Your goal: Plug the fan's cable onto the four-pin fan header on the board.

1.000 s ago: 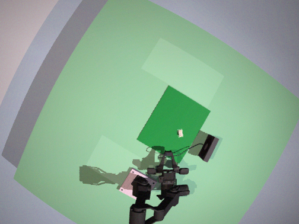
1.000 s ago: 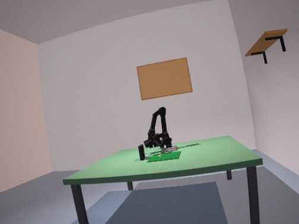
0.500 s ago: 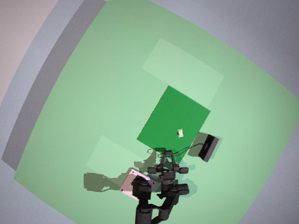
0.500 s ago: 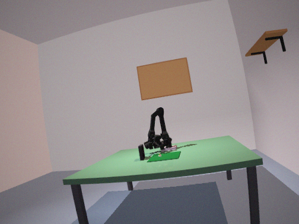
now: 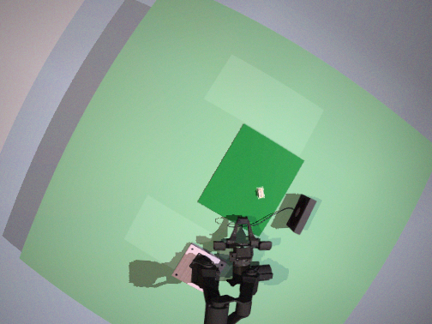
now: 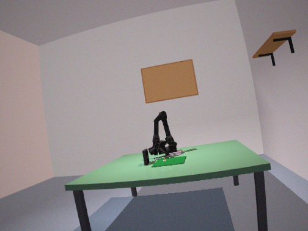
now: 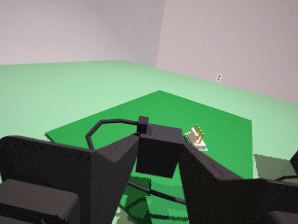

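Observation:
My gripper [image 5: 243, 219] [image 7: 159, 141] is shut on the black plug [image 7: 159, 155], which sits between the fingertips in the wrist view. A black cable [image 7: 112, 121] [image 5: 274, 213] loops out from the plug and runs to the black fan [image 5: 301, 214] [image 6: 145, 157], which stands beside the board. The white four-pin header [image 5: 261, 192] [image 6: 165, 160] [image 7: 196, 139] is on the green board [image 5: 240, 167] [image 6: 178, 160] [image 7: 150, 107], its pins bare. The gripper is over the board's near edge. In the wrist view the header shows beyond the plug and to its right. The plug's underside is hidden.
A pinkish plate with dark holes [image 5: 184, 267] lies left of the gripper, partly under the arm. The cable crosses the board's near corner between gripper and fan. The green table [image 5: 107, 171] [image 6: 122, 174] carries everything.

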Controlling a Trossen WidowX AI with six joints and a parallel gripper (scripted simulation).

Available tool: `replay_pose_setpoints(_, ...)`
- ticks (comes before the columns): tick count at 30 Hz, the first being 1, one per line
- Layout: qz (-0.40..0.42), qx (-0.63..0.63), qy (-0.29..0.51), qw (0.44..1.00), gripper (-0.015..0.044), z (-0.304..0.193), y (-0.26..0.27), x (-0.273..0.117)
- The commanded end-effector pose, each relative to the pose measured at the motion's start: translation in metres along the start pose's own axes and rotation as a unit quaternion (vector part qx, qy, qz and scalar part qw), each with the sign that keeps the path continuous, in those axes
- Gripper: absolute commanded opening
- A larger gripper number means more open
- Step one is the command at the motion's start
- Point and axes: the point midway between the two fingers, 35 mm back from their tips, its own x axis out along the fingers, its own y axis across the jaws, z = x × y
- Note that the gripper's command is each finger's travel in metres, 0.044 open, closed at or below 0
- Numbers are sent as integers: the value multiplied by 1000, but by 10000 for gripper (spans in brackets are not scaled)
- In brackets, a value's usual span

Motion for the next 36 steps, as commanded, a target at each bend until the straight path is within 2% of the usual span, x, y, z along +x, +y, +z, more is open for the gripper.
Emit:
replay_pose_setpoints(1, 1, 1, 0, 1000, 0, -4, 1, 1)
replay_pose_setpoints(36, 0, 1, 0, 1000, 0, -25, 0, 5)
